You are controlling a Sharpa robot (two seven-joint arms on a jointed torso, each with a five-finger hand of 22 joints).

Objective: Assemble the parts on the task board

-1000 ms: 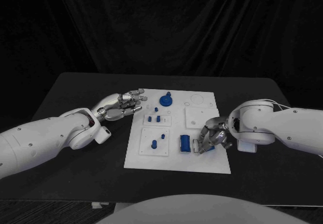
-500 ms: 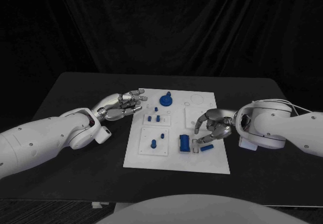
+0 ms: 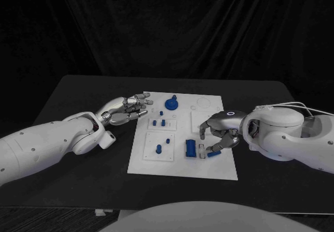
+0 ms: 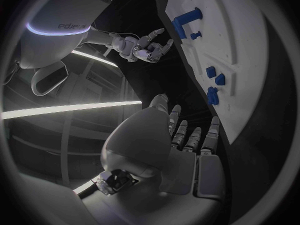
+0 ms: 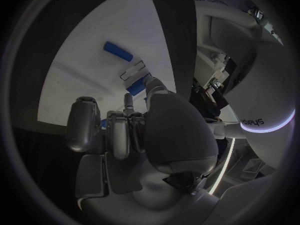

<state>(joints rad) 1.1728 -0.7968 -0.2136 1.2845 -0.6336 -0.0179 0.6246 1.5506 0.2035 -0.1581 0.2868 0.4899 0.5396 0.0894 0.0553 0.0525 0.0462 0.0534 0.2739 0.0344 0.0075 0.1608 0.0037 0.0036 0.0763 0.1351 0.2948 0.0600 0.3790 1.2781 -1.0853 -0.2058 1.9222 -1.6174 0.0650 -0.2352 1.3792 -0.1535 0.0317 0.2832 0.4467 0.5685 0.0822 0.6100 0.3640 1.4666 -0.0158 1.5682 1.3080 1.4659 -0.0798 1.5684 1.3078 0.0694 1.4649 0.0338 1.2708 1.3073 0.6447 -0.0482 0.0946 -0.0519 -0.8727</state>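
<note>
The right hand (image 3: 221,131) hangs over the near right part of the task board (image 3: 209,169), and right under its curled fingers lies a small blue part (image 3: 214,153), close beside a fingertip; whether that fingertip touches it I cannot tell, and whether the hand is actually pinching anything I cannot tell either. In the right wrist view the hand (image 5: 134,135) has its fingers bent downward toward the white board (image 5: 87,75), with a blue piece (image 5: 139,87) just past the fingertips next to a small rectangular outline. Just beside that loose part, toward the board's middle, stands a longer blue block (image 3: 190,148), its long axis running from the near edge toward the far edge of the board. The small part lies slanted, roughly crosswise to that block. It sits near the board's right edge, with bare white board between it and the near edge and black table (image 3: 278,179) beyond. Across the board, the left hand (image 3: 129,109) holds off just beside the left edge, fingers apart and loosely curled, holding nothing. Up at the far side a round blue knobbed piece (image 3: 171,102) stands, with small blue pegs (image 3: 161,123) in the left panels, well apart from the right hand.
</note>
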